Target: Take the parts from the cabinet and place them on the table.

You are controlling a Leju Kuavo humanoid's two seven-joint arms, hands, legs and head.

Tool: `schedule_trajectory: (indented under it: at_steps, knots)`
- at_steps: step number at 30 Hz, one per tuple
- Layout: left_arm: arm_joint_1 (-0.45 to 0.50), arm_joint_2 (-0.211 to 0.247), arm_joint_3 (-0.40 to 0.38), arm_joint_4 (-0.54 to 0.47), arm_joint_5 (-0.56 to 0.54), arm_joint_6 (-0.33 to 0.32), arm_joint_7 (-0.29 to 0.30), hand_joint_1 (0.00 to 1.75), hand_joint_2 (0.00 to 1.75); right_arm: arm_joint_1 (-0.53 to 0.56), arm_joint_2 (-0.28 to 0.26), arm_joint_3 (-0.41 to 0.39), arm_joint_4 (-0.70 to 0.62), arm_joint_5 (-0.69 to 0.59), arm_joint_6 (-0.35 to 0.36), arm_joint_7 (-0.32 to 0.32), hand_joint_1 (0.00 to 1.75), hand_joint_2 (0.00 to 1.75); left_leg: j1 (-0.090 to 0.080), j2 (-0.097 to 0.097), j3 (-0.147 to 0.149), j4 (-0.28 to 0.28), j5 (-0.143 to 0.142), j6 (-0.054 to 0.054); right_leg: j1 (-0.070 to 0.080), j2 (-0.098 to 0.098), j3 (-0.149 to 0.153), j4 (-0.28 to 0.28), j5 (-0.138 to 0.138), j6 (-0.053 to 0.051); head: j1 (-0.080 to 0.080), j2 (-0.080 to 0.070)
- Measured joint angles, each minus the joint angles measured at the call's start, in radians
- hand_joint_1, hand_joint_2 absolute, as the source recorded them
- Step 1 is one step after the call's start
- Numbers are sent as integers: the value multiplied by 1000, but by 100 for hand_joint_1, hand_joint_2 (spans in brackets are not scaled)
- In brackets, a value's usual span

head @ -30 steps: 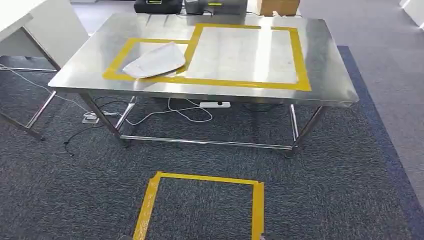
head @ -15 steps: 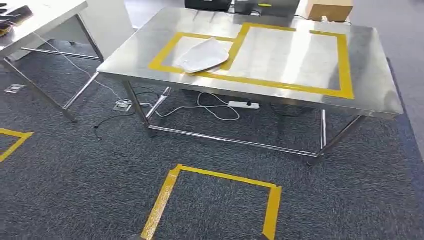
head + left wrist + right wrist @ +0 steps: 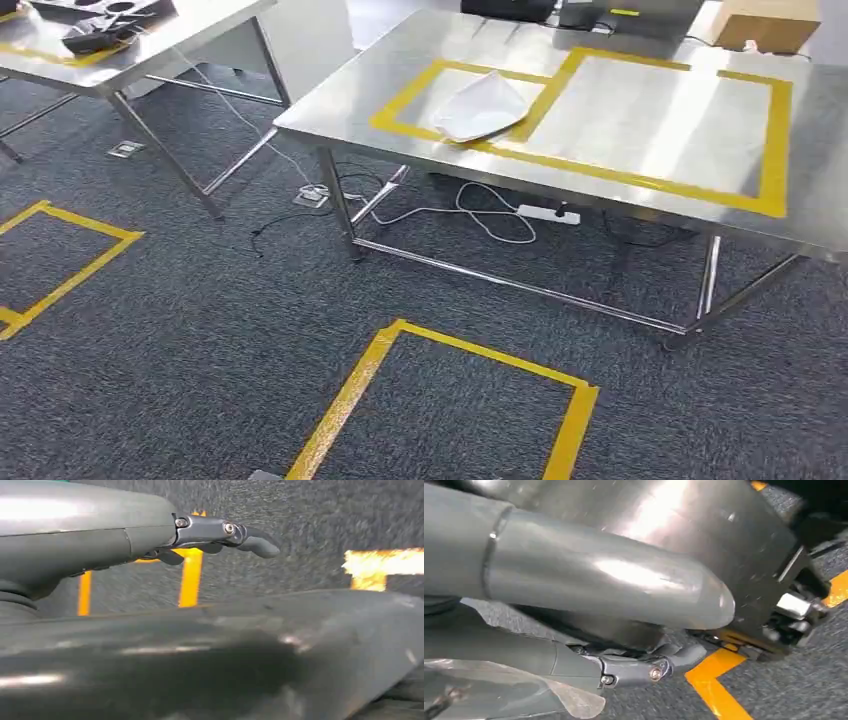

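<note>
A flat white bagged part [image 3: 481, 107] lies on the steel worktop [image 3: 640, 120] inside the smaller yellow-taped rectangle, upper centre of the frame.

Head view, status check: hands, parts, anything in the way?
Left hand open, empty. Right hand grip unclear. One white bagged part lies on steel table, inside yellow tape outline. No obstacle seen near table.

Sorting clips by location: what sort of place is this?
Likely an indoor robot test area: steel table marked with yellow tape, taped square on grey carpet.
</note>
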Motion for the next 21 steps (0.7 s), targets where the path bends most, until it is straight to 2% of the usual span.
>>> schedule_trajectory:
  at_steps: [1, 2, 4, 5, 6, 7, 8, 9, 10, 11, 12, 13, 14, 15, 16, 17, 19, 20, 21]
  knots:
    - [-4, -3, 16, 0, 19, 25, -18, 0, 0, 0, 3, 0, 0, -6, -9, 0, 0, 0, -10, 12, 7, -25, -9, 11, 8, -9, -3, 9, -6, 9, -3, 0]
    - [-5, -5, 29, 0, 27, 48, -33, 0, 0, 0, 4, 0, 0, -10, -15, 1, 0, 0, -8, 3, -1, -19, -8, 21, 10, -18, -3, 7, -5, 11, 4, 0]
    - [1, -5, 45, 0, 30, 83, -50, 0, 0, -2, 9, 0, 0, -14, -24, 1, 0, 0, -13, -15, -8, -16, -9, 32, 8, -37, -1, 6, -5, 17, 4, 0]
    - [3, -5, 50, 0, 30, 90, -55, 0, 0, -2, 10, 0, 0, -16, -29, 1, 0, 0, -7, -26, -7, -23, -1, 43, 4, -28, -2, 8, -15, 28, 2, 0]
    - [4, -6, 55, 0, 30, 95, -60, 0, 0, -2, 11, 0, 0, -18, -30, -1, 0, 0, -5, -34, -9, -23, 1, 46, 1, 25, -16, 28, -36, 33, 7, 0]
    - [2, -8, 61, 0, 29, 98, -64, 0, 0, -3, 12, 0, 0, -19, -31, -3, 0, 0, -5, -44, -12, -23, 3, 52, -1, 62, -38, 79, -70, 33, 8, 0]
    - [-1, -10, 64, 0, 24, 99, -67, 0, 0, -2, 13, -1, 0, -20, -31, -3, 0, 0, -6, -54, -15, -23, 5, 58, -1, 77, -75, 162, -111, 33, 9, 0]
    - [-4, -11, 65, 0, 17, 99, -67, 0, 0, 0, 14, -1, 0, -19, -31, -3, 0, 0, -8, -67, -18, -23, 6, 61, 0, 84, -120, 255, -148, 32, 11, 0]
    - [-3, -11, 66, 0, 12, 99, -67, 0, 0, 1, 14, -1, 0, -19, -31, -3, 0, 0, -9, -80, -19, -23, 7, 62, -1, 86, -151, 315, -162, 32, 11, 0]
    - [-1, -11, 66, 0, 9, 99, -67, 0, 0, 2, 14, -1, 0, -19, -31, -3, 0, 0, -10, -93, -19, -23, 7, 62, -1, 86, -162, 331, -151, 30, 11, 0]
    - [0, -10, 66, 1, 6, 99, -67, 0, 0, 1, 14, -1, 0, -19, -31, -3, 0, 0, -10, -106, -19, -22, 7, 62, -1, 87, -152, 302, -118, 28, 11, 0]
    - [0, -10, 66, 2, 2, 99, -67, 0, 0, 0, 14, -2, 0, -18, -30, -3, 0, 0, -10, -121, -19, -20, 8, 62, -1, 90, -124, 238, -74, 27, 11, 0]
    - [0, -11, 66, 2, -2, 99, -67, 0, 0, 0, 14, -2, 0, -18, -30, -3, 0, 0, -9, -138, -19, -17, 8, 61, -3, 105, -83, 145, -22, 24, 11, 0]
    - [-1, -13, 66, 2, -2, 99, -67, 0, 0, 1, 14, -2, 0, -18, -30, -3, 0, 0, -8, -149, -22, -14, 8, 60, -7, 158, -51, 72, 7, 22, 12, 0]
    - [-4, -14, 66, 2, -3, 99, -67, 0, 0, 3, 14, -2, 1, -18, -30, -3, 0, 0, -16, -161, -29, -2, 7, 52, -13, 189, -41, 43, -5, 22, 10, 0]
    - [-5, -15, 66, 2, -5, 99, -67, 0, 0, 2, 15, -2, 1, -18, -30, -3, 0, 0, -12, -174, -38, -1, 10, 47, -12, 181, -32, 36, -15, 23, 10, 0]
    - [0, -16, 66, 2, -10, 99, -67, 0, 0, 1, 17, -2, 1, -18, -30, -3, 0, 0, -6, -195, -46, -6, 20, 32, -6, 163, -32, 39, -12, 19, 10, 0]
    - [3, -16, 66, 3, -12, 99, -67, 0, 0, 2, 18, -2, 0, -18, -30, -3, 0, 0, -7, -205, -50, -5, 21, 26, -11, 147, -29, 33, -6, 9, 11, 0]
    - [4, -17, 66, 3, -12, 99, -67, 0, 0, 1, 19, -2, 1, -18, -30, -3, 0, 0, -10, -154, -54, 10, 7, 23, -13, 131, -27, 28, -2, 2, 9, 0]
